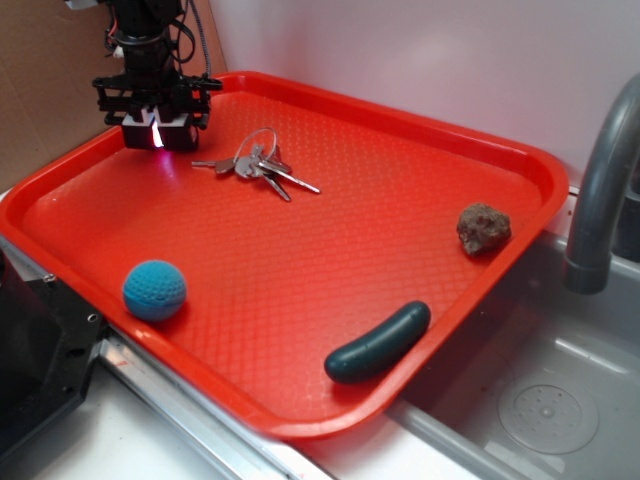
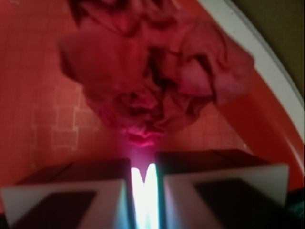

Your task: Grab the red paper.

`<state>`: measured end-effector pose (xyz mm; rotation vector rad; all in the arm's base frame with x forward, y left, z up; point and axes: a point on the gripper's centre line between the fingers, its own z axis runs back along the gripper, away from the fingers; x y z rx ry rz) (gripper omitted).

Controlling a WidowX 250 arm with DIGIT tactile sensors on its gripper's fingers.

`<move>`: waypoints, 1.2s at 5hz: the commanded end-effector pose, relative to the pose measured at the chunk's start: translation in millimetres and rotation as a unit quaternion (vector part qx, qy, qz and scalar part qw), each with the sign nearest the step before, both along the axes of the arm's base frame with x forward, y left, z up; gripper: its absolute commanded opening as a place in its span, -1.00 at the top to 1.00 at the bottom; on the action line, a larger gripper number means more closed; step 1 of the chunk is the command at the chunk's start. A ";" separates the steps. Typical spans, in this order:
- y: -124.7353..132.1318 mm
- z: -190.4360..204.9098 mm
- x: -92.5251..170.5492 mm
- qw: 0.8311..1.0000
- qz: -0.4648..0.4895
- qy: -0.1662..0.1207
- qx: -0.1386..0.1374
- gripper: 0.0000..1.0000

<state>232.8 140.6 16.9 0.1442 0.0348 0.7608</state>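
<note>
Just beyond the nearly shut pincer [image 2: 144, 183], crumpled, rose-like dark red paper [image 2: 152, 76].

End effector [image 1: 157, 135] low at the far left, pointing down, its 2 fingers [image 2: 205, 191] nearly together.

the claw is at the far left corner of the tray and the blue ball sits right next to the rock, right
Not quite. The claw is at the tray's far left corner, but the blue ball sits alone near the left front edge, well apart from the rock on the right side. The exterior view shows it.
</note>
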 end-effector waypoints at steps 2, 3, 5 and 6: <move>13.4 49.2 0.0 0.996 -0.030 -0.081 -0.006 -1.00; 16.4 56.6 7.8 0.995 -0.006 -0.100 -0.006 -1.00; 17.0 55.6 13.9 0.993 0.009 -0.115 0.032 -1.00; 18.1 56.6 15.8 0.993 0.012 -0.116 0.029 -1.00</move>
